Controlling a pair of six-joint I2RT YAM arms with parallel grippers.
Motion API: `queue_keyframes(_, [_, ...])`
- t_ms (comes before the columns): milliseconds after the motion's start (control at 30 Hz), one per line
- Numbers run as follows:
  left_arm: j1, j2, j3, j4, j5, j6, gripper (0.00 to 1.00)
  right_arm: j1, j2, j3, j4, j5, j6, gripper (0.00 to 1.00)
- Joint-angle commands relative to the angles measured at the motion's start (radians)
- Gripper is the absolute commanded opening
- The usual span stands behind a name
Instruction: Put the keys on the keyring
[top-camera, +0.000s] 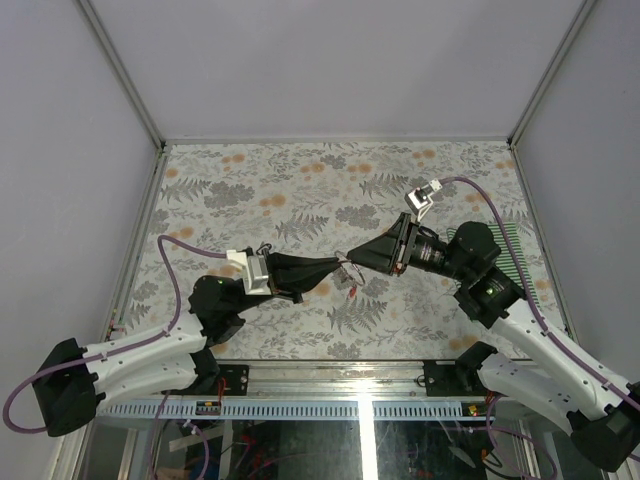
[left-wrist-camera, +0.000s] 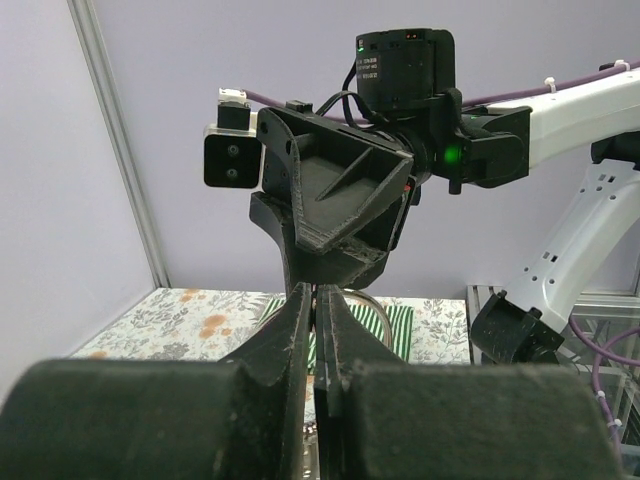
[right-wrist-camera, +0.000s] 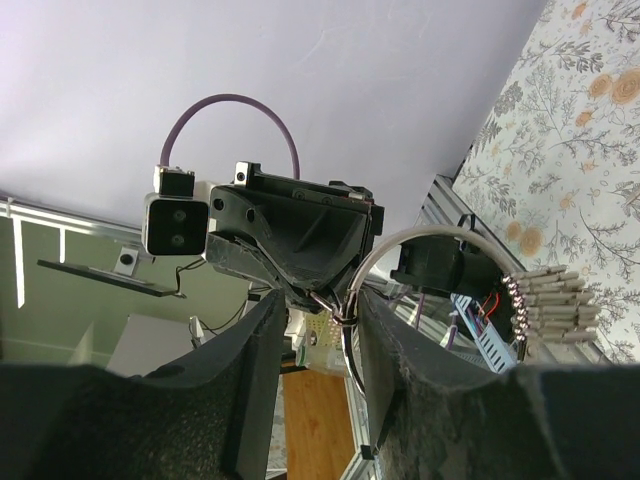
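Both grippers meet tip to tip in the air above the middle of the table. My left gripper (top-camera: 337, 268) (left-wrist-camera: 318, 290) is shut, and its tips pinch a small silver loop (right-wrist-camera: 341, 312) that hangs on the keyring (right-wrist-camera: 430, 232). The keyring is a thin silver wire ring; its arc also shows behind my left fingers (left-wrist-camera: 376, 297). My right gripper (top-camera: 352, 256) (right-wrist-camera: 322, 300) has its jaws apart, and the ring's wire lies along the inner face of one finger (right-wrist-camera: 385, 340). A red tag (top-camera: 352, 290) dangles below the fingertips. A bunch of silver keys hangs on the ring.
A green-striped mat (top-camera: 517, 250) (left-wrist-camera: 395, 325) lies at the right edge of the floral tabletop (top-camera: 300, 190). Grey walls with metal posts enclose the table. Purple cables loop over both arms.
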Motion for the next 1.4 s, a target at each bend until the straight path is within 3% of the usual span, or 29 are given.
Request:
queue_keyframes(0, [-0.001,0.002,0.028,0.114,-0.001,0.03,0.0,0.001,0.0,0.009,0.058,-0.044,0.009,0.41])
queue_keyframes(1000, [-0.001,0.023,0.046,0.11,0.02,0.047,0.0,0.001,0.024,-0.01,0.133,-0.07,0.055,0.27])
queue_keyframes(1367, [-0.001,0.025,0.05,0.092,0.014,0.034,0.0,0.001,0.018,-0.012,0.151,-0.071,0.047,0.02])
